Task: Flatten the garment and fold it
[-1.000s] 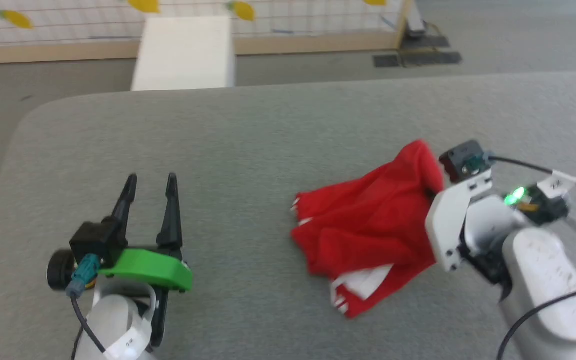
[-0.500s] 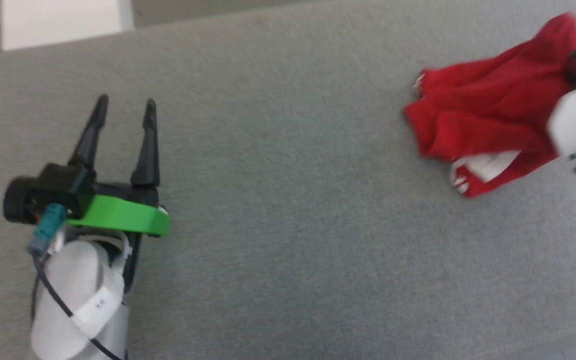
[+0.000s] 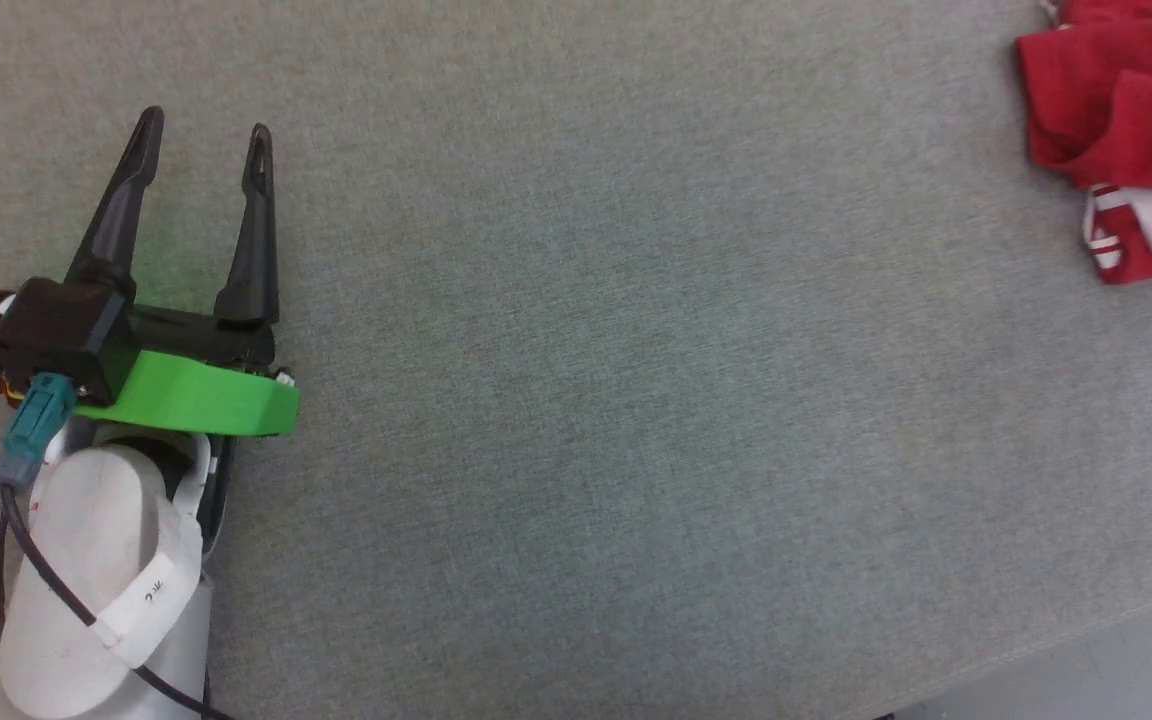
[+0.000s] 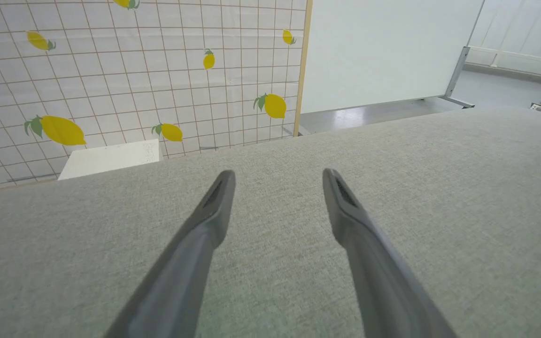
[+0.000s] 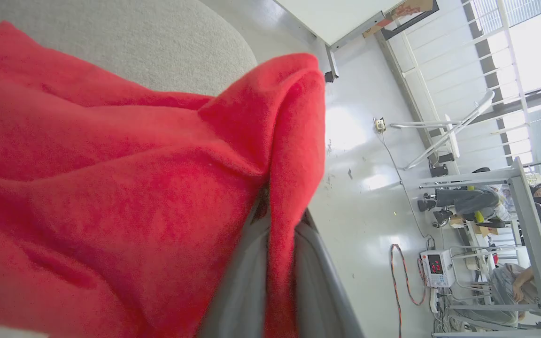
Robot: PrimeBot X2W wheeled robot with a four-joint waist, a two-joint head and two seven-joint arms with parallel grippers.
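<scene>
Head view: the left claw (image 3: 204, 125), wide open and empty, sits low over the desk (image 3: 636, 400), the garment (image 3: 1116, 120) bunched well to its right. Left wrist view: its fingers (image 4: 204, 234) gape, likely awaiting a second edge. Right wrist view: the right claw (image 5: 282, 220) pinches a red fold, probably to spread it flat.

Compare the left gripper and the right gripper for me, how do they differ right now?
The left gripper has its fingers spread wide; the right gripper has them closed together. The left gripper holds nothing; the right gripper pinches a fold of the red garment. The left gripper is over the bare grey surface, well apart from the garment; the right gripper is right at it. Both have two long dark fingers.
</scene>
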